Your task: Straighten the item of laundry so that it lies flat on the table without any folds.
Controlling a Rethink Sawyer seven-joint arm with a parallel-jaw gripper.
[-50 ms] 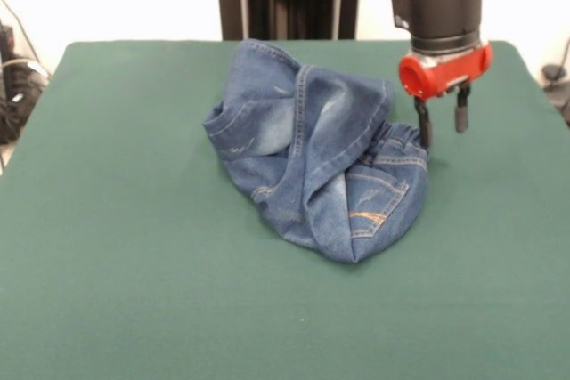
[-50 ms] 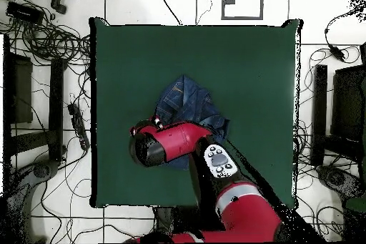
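A small pair of blue jeans point(image 1: 316, 162) lies bunched and folded near the middle of the green counter point(image 1: 134, 246). The red arm's gripper point(image 1: 442, 117), fingers spread, hangs just beside the gathered waistband point(image 1: 401, 141), gripping nothing.

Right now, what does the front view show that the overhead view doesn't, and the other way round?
Only the front view shows the gripper with its fingers apart beside the gathered waistband. Only the overhead view shows all four table edges and the cables on the floor around it; there the arm hides the gripper. Both show the jeans crumpled and folded on the green table.
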